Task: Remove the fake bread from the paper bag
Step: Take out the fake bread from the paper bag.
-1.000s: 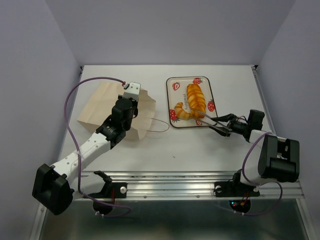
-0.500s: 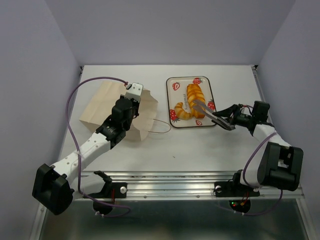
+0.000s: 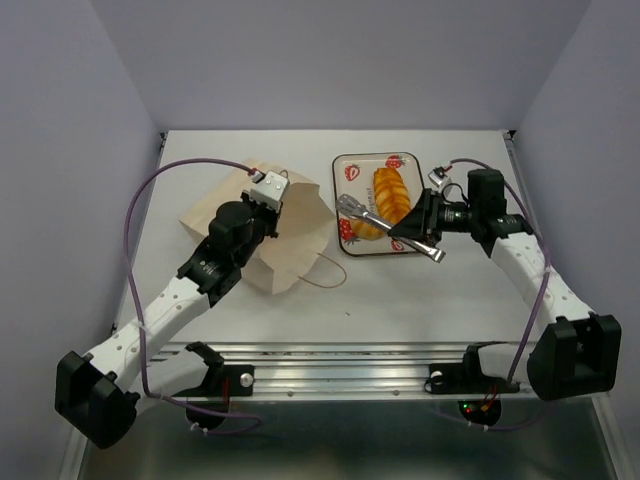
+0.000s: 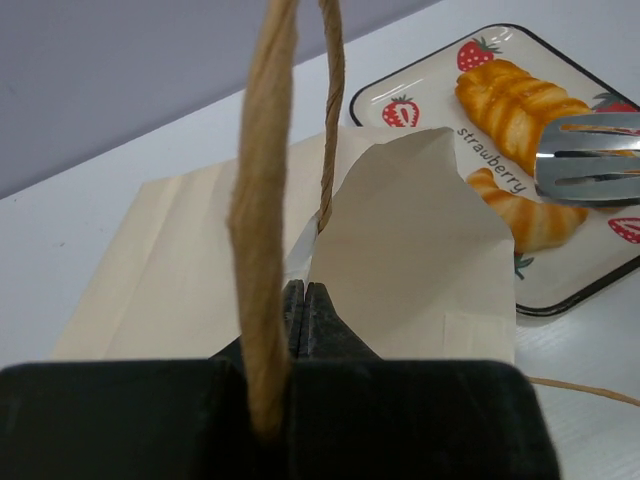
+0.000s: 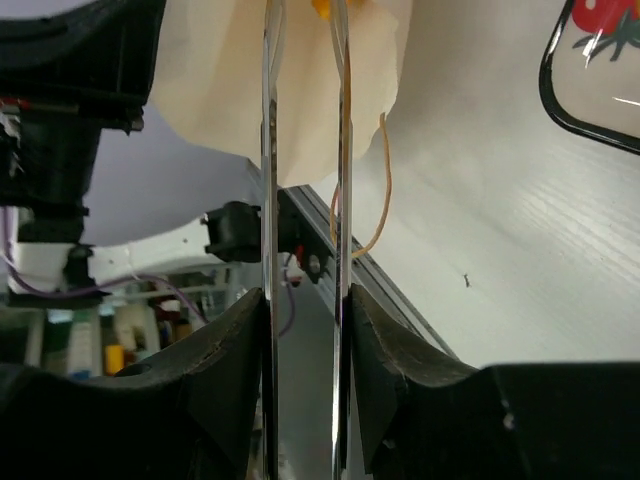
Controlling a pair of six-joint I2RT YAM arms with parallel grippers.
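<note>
I found the left gripper (image 4: 305, 302) pinched closed on the upper edge of the paper bag (image 3: 295, 235), holding it tented. The right gripper (image 3: 413, 227) clasped metal tongs (image 3: 366, 213), their tips over the tray (image 3: 360, 165). Two pieces of fake bread (image 3: 390, 192) lay on that tray.

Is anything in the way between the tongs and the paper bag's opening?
Nothing visible blocks it. The tongs in the right end effector reach over the tray, and the paper bag, lifted by the left end effector, is just past the tips. Only its loose cord handle lies nearby.
</note>
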